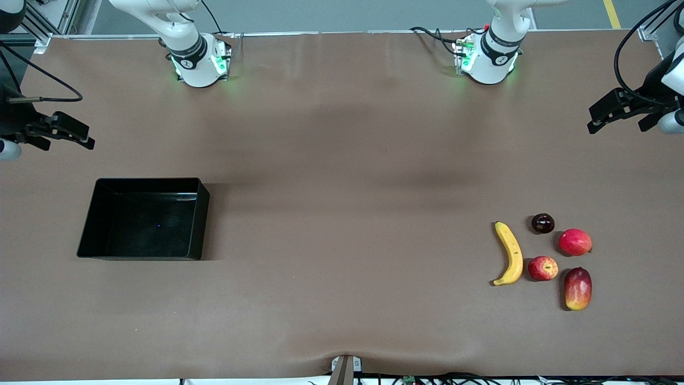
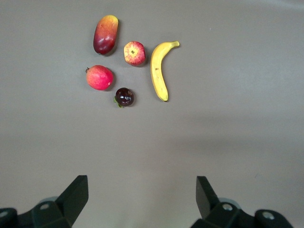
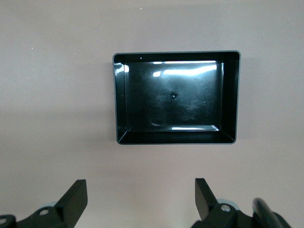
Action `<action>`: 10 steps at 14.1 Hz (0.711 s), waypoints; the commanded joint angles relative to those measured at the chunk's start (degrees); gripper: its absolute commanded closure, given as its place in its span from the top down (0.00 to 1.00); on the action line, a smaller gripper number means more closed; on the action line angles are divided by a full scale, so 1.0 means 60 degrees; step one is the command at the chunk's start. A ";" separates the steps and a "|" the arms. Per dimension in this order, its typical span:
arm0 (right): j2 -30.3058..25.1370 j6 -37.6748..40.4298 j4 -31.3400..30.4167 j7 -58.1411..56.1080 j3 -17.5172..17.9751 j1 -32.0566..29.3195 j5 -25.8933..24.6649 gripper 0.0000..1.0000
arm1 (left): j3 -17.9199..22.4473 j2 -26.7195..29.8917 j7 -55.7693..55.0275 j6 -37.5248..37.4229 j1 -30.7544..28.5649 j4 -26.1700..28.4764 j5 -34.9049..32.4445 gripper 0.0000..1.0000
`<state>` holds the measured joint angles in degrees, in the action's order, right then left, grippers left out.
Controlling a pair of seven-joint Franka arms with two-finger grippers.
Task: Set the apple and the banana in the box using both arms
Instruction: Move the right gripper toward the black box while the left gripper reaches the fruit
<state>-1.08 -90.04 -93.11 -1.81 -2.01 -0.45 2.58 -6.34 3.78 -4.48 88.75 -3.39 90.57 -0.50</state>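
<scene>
Apple (image 1: 543, 268) beside banana (image 1: 510, 260); box (image 1: 90, 223) well apart; left end effector (image 2: 141, 194), right end effector (image 3: 141, 197) spread, waiting.

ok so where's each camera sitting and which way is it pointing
Front view: high across the table, facing both white arm bases; sees the shallow glossy black plastic box, the long curved yellow banana, the small streaked red apple; both open hands hang at the table's ends, left hand, right hand.
Left wrist view: looks down past its own fingertips at the fruit.
Right wrist view: looks down past its own fingertips at the empty box.
Shared: front and left wrist both show the banana and apple; front and right wrist, the box.
</scene>
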 commanded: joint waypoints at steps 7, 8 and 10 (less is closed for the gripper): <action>0.1950 -0.0021 0.0592 -0.0138 -0.0177 -0.0347 -0.0793 1.00 | 0.0001 -0.0277 0.0014 -0.0246 -0.0036 -0.0270 -0.0166 1.00; 0.2170 -0.0254 0.0491 -0.0225 -0.0178 -0.0640 -0.0795 1.00 | 0.0001 -0.0482 0.0130 -0.0231 -0.0050 -0.0329 -0.0210 1.00; 0.2974 -0.0809 0.0417 -0.0270 -0.0192 -0.0875 -0.0956 1.00 | 0.0001 -0.1066 0.0161 0.0045 -0.0050 -0.0329 -0.0385 1.00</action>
<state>12.47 -93.34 -92.10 -2.55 -3.47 -3.67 -1.63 -6.21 1.55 -4.46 88.55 -3.52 90.51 -1.13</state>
